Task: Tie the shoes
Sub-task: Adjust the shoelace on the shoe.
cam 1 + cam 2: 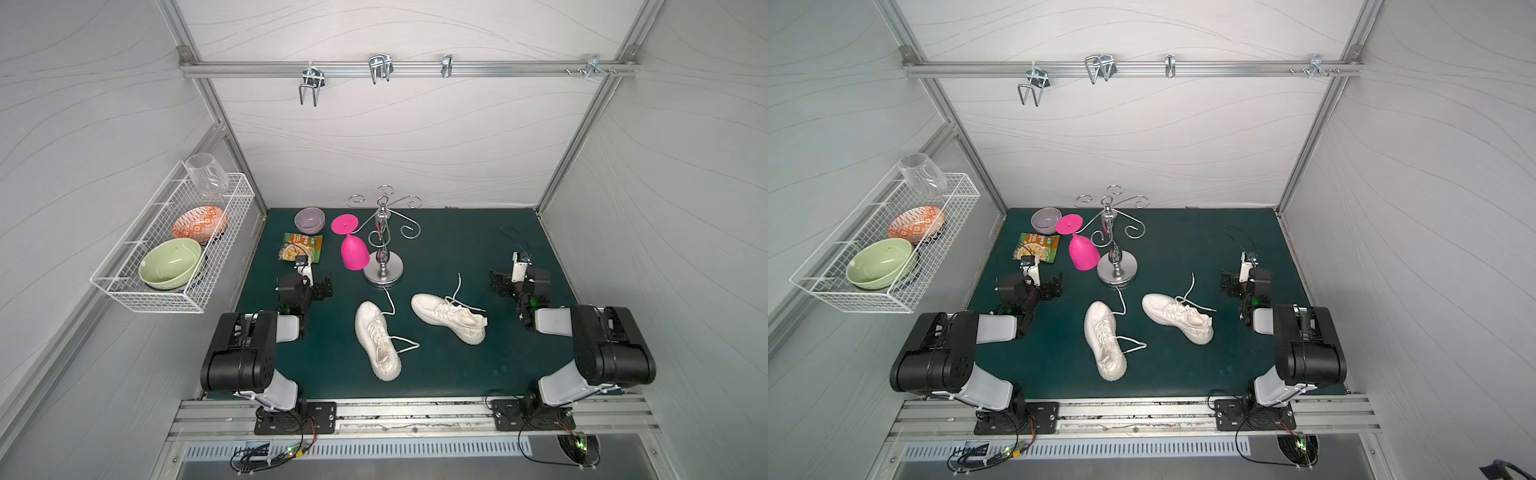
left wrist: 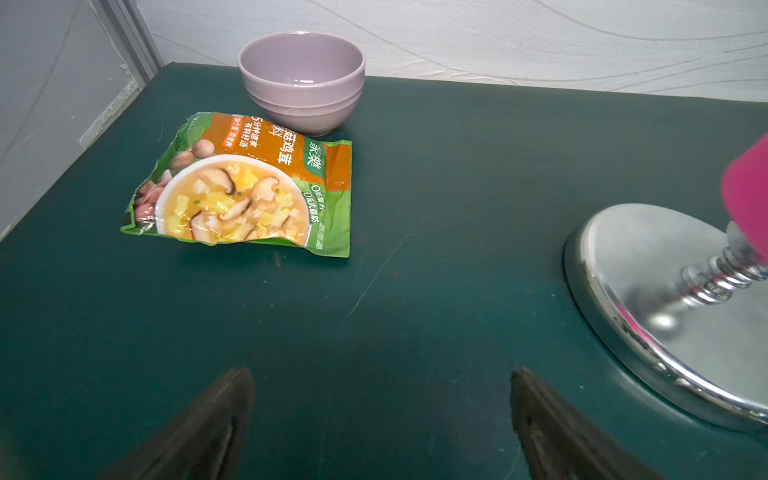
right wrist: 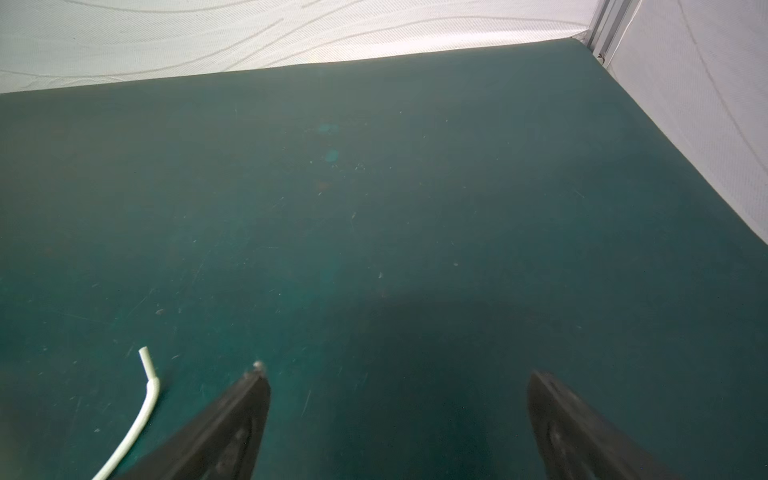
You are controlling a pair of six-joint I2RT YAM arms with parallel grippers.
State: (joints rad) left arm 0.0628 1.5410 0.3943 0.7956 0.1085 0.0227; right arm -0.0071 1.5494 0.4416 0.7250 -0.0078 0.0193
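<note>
Two cream-white shoes lie on the green mat in both top views, laces loose and untied. The left shoe (image 1: 376, 338) (image 1: 1104, 338) points toward the back, one lace trailing to the chrome stand. The right shoe (image 1: 449, 318) (image 1: 1177, 318) lies slanted, toe to the left. My left gripper (image 1: 326, 286) (image 2: 382, 374) hovers open left of the shoes, nothing between its fingers. My right gripper (image 1: 496, 284) (image 3: 397, 371) stands open to the right of them, empty. A white lace end (image 3: 147, 390) lies beside its finger, apart from it.
A chrome stand (image 1: 383, 268) with a pink glass (image 1: 354, 251) hanging on it stands behind the left shoe. A purple bowl (image 2: 301, 81) and a soup packet (image 2: 245, 187) lie at the back left. A wire basket (image 1: 174, 270) with bowls hangs on the left wall.
</note>
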